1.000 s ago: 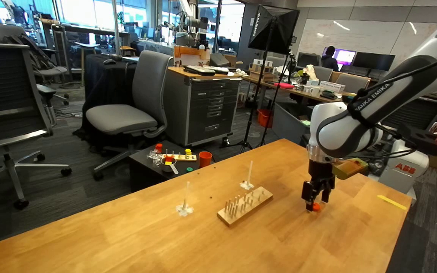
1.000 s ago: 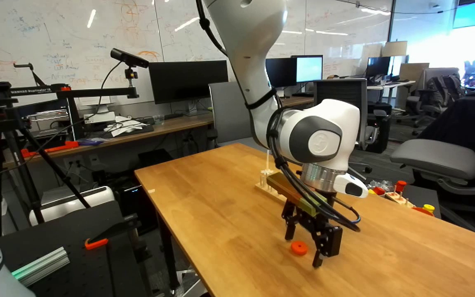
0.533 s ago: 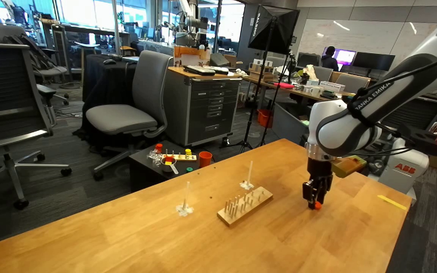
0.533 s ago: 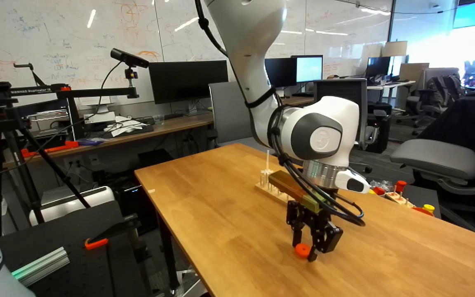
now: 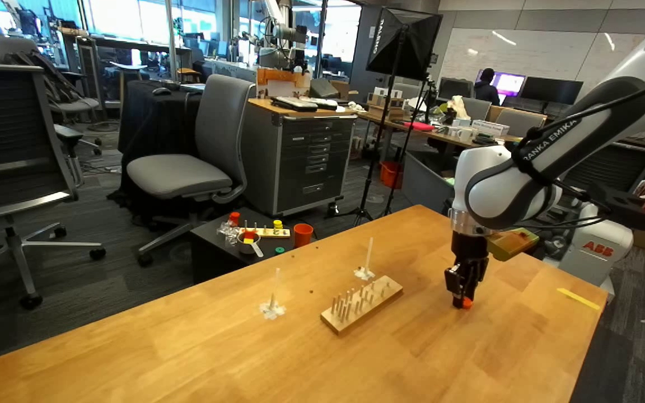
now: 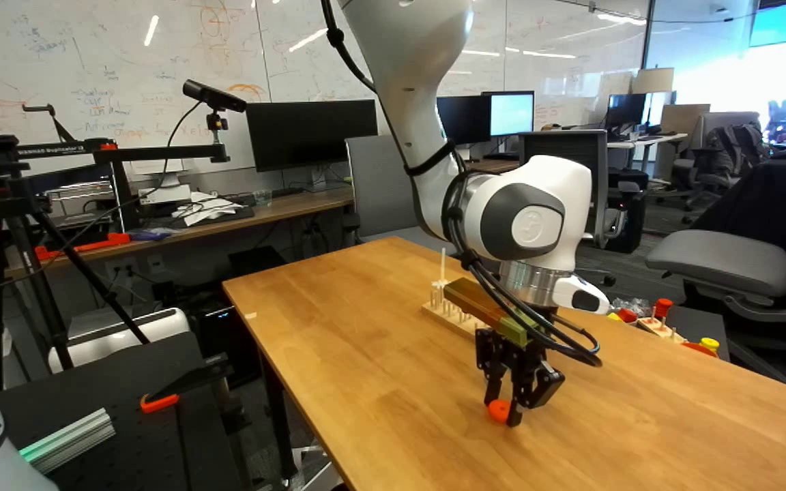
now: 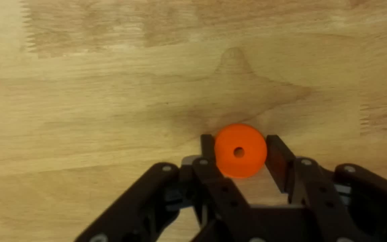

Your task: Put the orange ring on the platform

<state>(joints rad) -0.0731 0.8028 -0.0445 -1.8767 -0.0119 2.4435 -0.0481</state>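
Observation:
The orange ring (image 7: 239, 168), a flat disc with a small centre hole, lies flat between the fingertips of my gripper (image 7: 240, 148) in the wrist view. Both fingers meet its sides, so the jaws are shut on it. In an exterior view the ring (image 6: 499, 411) sits low at the fingertips; whether it touches the tabletop I cannot tell. Black fingers partly cover the ring (image 5: 467, 303) in an exterior view. The platform (image 5: 370, 307), a light-wood board with several thin upright pegs, rests on the table, apart from my gripper. My gripper partly hides the platform (image 6: 444, 318) in an exterior view.
Two thin upright rods, a nearer one (image 5: 275, 286) and one behind the platform (image 5: 369, 254), are fixed to the table with whitish bases. A yellow tape strip (image 5: 578, 298) marks the table's right side. Beyond the table, a low black stand holds an orange cup (image 5: 302, 235).
The fingers stood wide apart around the ring and have come together on it. The arm has shifted slightly, and the ring has moved a little with the fingers. The platform stays put.

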